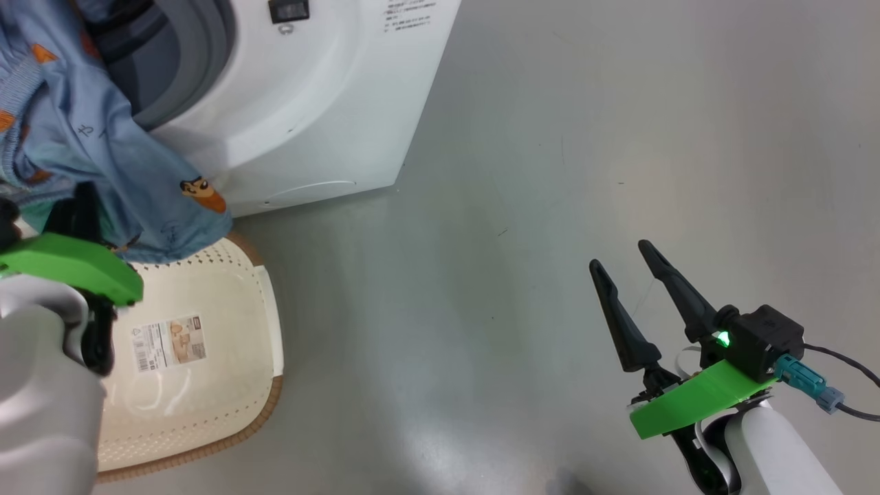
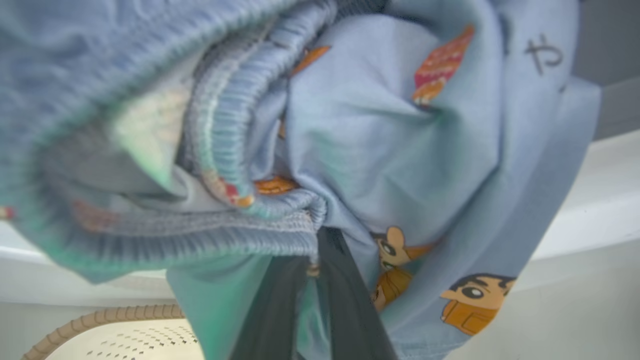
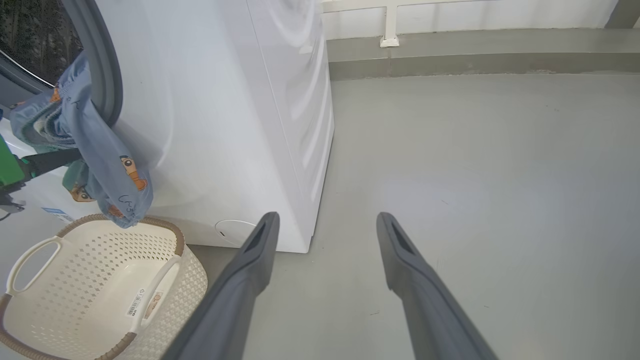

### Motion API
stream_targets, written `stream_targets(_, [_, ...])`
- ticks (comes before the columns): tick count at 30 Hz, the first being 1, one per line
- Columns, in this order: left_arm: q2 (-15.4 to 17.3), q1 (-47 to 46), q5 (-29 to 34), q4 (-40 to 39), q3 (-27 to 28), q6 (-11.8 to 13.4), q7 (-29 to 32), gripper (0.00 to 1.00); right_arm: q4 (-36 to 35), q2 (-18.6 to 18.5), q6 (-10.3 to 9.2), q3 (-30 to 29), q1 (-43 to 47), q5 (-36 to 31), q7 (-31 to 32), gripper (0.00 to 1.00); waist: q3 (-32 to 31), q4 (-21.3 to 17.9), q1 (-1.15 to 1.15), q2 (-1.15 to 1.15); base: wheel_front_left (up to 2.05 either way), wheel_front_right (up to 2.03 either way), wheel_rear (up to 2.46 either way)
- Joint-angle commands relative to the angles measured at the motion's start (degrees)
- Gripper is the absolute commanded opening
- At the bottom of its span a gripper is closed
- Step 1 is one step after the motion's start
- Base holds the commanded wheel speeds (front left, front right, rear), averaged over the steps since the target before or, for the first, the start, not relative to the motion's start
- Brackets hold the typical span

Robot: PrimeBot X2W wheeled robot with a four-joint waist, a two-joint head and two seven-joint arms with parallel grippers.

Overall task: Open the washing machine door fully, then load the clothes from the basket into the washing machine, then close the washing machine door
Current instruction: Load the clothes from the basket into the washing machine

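Blue clothes (image 1: pixel 82 137) printed with orange cartoon faces hang at the lower rim of the washing machine (image 1: pixel 309 103) opening, above the cream basket (image 1: pixel 275 323). My left gripper (image 2: pixel 320 240) is shut on the clothes (image 2: pixel 375 150), its fingers pinched into the folds. From the right wrist, the clothes (image 3: pixel 100 150) drape over the grey gasket of the washing machine (image 3: pixel 225 125), just above the basket (image 3: pixel 190 270). The basket's inside shows just its paper label. My right gripper (image 1: pixel 620 254) stands open and empty over the floor, to the right of the machine. The washing machine door is out of view.
Grey floor spreads to the right of the machine and around my right gripper (image 3: pixel 327 216). A round service flap (image 3: pixel 235 232) sits low on the machine's front. A white wall with a kerb (image 3: pixel 450 55) runs along the back.
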Motion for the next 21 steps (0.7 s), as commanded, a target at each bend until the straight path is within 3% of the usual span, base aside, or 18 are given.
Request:
stream_targets(1, [3.09,-1.95,-1.35,-0.59,0.76,-0.18,-0.29,0.0,-1.24,-0.81,0.08,1.04,1.35,0.08,-0.27,1.0,-0.07,-0.11,0.0,0.0,0.0,0.0,0.0])
stream_targets(8, [3.26,-1.65,-3.59,-3.36,0.06,-0.18,-0.29,0.0,-1.29,-0.57,0.08,0.3,1.64,-0.09,-0.27,1.0,-0.13,0.74,0.0,0.0,0.0,0.0,0.0])
stream_targets(21, [1.56,2.71,-7.55,-19.13,3.3,-0.18,-0.29,0.0,-1.35,0.16,0.08,-0.46,1.3,-0.36,-0.27,1.0,-0.56,3.41,0.0,0.0,0.0,0.0,0.0])
